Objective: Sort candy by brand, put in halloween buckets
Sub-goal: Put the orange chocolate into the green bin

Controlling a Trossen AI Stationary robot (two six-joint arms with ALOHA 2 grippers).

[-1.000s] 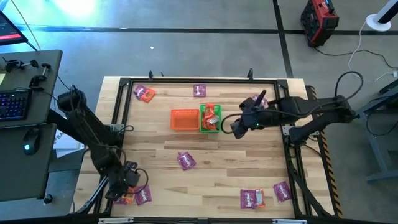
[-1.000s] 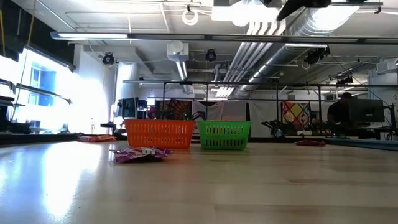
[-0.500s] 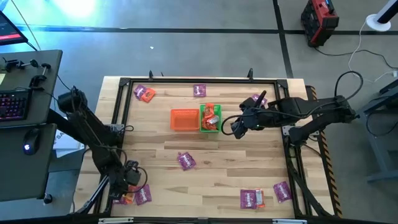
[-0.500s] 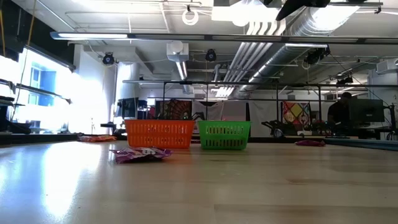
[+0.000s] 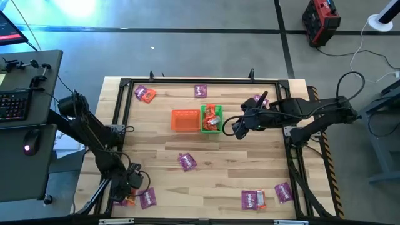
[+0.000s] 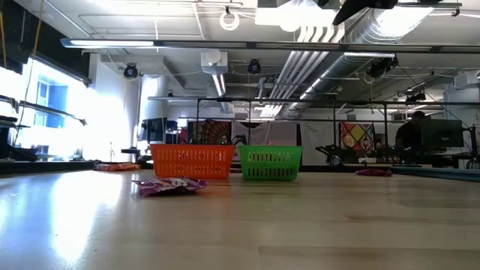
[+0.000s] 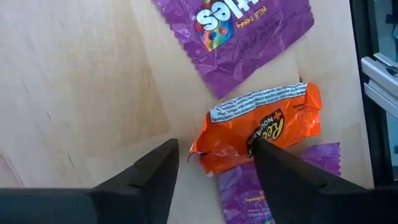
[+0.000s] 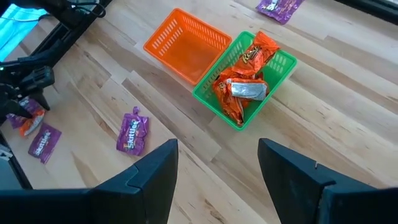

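Note:
My left gripper (image 7: 214, 162) points down at the table's near left corner (image 5: 127, 195), open. An orange candy packet (image 7: 261, 127) lies flat there; its near corner lies between the fingers. Purple packets (image 7: 233, 28) (image 7: 249, 193) lie beside and partly under it. The orange bucket (image 5: 185, 120) holds nothing that shows. The green bucket (image 5: 211, 120) next to it holds several orange packets (image 8: 244, 84). My right gripper (image 5: 236, 128) hangs open, with nothing between its fingers, above the table just right of the green bucket. My left gripper comes at the orange packet from above. One finger (image 7: 273, 168) stands over the packet's edge (image 7: 249, 146), the other (image 7: 158, 177) on the bare wood beside its end. Whether either finger touches the packet, I cannot tell.
More candy lies scattered: a purple packet mid-table (image 5: 187, 162), a purple (image 5: 200, 91) and a purple-and-orange pair (image 5: 144, 94) at the far edge, packets near right (image 5: 253, 200) (image 5: 283, 192). A black frame (image 5: 119, 125) rims the table. Bare wood lies between the buckets and the near edge.
My left gripper has sunk toward the packets at the near left corner and shifted slightly toward the near edge. My right arm has kept still.

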